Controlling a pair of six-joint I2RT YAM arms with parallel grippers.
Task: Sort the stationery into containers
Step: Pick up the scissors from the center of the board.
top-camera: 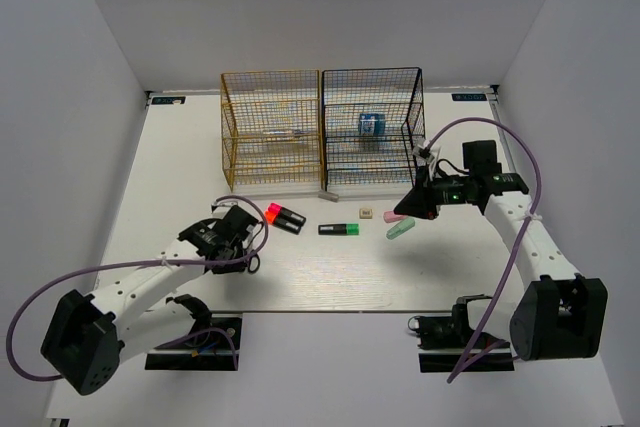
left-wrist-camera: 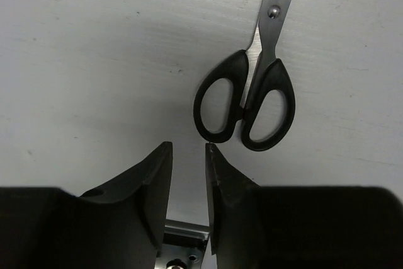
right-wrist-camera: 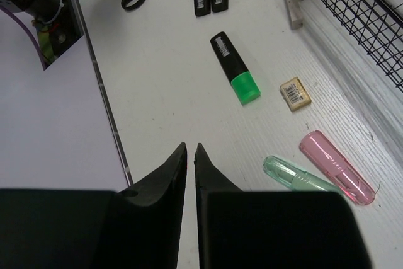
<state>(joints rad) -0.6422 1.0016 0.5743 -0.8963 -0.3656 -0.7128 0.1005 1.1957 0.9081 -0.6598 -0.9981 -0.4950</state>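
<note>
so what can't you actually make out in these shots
- scissors: left wrist view, blade tips cut off by the top edge.
- mint piece: right wrist view, one end runs behind the right tool.
- thin item in the yellow rack: top view, too small and behind mesh to identify.
- blue roll: top view, too small to read any label.

The left arm stretches forward and low, its left hand [left-wrist-camera: 189, 146] tipped downward with fingers slightly apart (nothing between them). The right arm bends inward, its right hand [right-wrist-camera: 191, 146] raised, fingers almost touching, empty.
</note>
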